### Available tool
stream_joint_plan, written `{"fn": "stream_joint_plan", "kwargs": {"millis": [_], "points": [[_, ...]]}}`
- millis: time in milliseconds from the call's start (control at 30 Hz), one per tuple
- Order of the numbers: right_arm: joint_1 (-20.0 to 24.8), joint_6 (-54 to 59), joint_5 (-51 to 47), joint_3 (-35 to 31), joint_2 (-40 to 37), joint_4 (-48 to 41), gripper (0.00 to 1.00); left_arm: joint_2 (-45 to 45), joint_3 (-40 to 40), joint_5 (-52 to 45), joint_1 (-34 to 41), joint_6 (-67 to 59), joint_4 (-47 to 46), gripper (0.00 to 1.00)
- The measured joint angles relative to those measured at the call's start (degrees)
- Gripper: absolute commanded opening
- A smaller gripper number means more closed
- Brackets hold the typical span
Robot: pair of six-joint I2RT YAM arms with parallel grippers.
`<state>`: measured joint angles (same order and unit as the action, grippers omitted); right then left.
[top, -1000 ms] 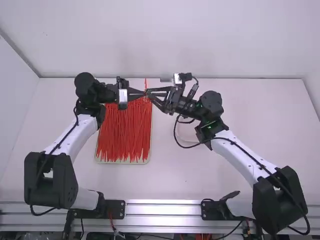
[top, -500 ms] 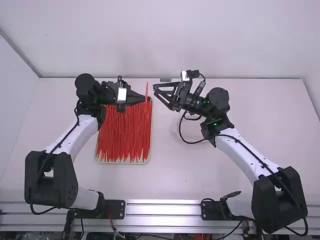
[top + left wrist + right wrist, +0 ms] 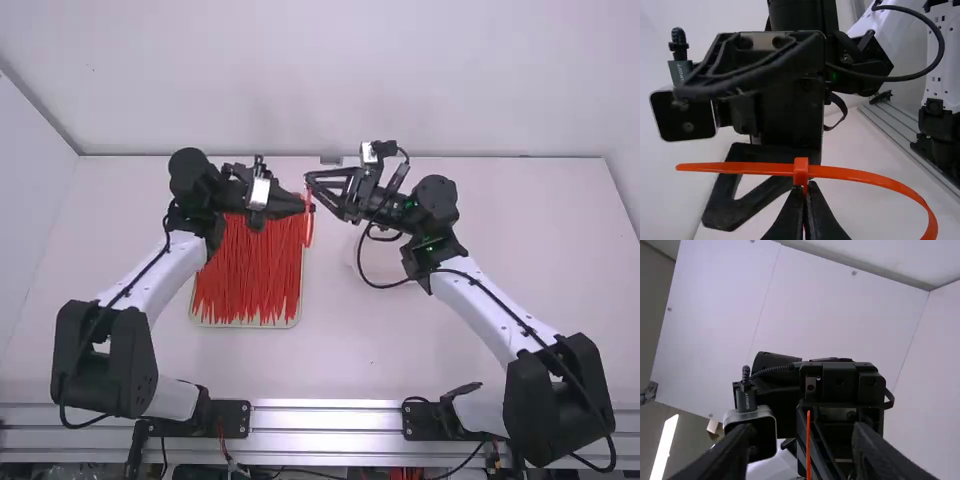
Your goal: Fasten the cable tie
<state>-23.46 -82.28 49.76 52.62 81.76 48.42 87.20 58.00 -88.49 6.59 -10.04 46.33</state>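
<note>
In the left wrist view my left gripper (image 3: pixel 803 200) is shut on the square head of a red cable tie (image 3: pixel 801 170), whose strap curves off to both sides. From the high view the left gripper (image 3: pixel 301 203) holds that cable tie (image 3: pixel 311 222) above the far right corner of the tray, tip to tip with my right gripper (image 3: pixel 312 190). The right gripper (image 3: pixel 802 429) is open, its fingers (image 3: pixel 735 450) spread wide, and the red cable tie (image 3: pixel 808 445) stands upright between them without touching either.
A pale tray (image 3: pixel 296 318) holding a thick pile of red cable ties (image 3: pixel 250 265) lies under the left arm. White table stretches to the right of the right arm. A black cable (image 3: pixel 358 270) loops below the right wrist.
The left gripper has moved right with the cable tie, up to the right gripper's spread fingers. The right gripper drew back to the right a second ago and has since held still.
</note>
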Motion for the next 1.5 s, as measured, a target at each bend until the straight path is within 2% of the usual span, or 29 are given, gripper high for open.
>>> {"fn": "stream_joint_plan", "kwargs": {"millis": [100,167,300,400,867,1500], "points": [[0.02,-0.04,0.00,0.00,0.00,-0.09,0.33,0.00,0.00,-0.02,0.00,0.02,0.00,0.02],[0.02,0.00,0.04,0.00,0.00,-0.13,0.18,0.00,-0.02,0.00,0.00,0.00,0.00,0.02],[0.11,-0.09,0.07,0.00,0.00,-0.17,0.16,0.00,-0.07,0.00,0.00,0.00,-0.02,0.02],[0.11,-0.07,0.24,0.00,0.00,-0.15,0.00,0.00,-0.11,0.00,0.00,0.00,-0.02,0.02],[0.63,1.77,-1.66,-0.04,0.35,-0.63,0.00,0.00,-0.11,1.55,0.00,-0.94,-4.81,0.02],[1.25,6.08,-11.82,-0.20,0.68,1.53,0.00,0.00,-2.99,3.96,2.91,-1.53,-8.04,0.02]]}}
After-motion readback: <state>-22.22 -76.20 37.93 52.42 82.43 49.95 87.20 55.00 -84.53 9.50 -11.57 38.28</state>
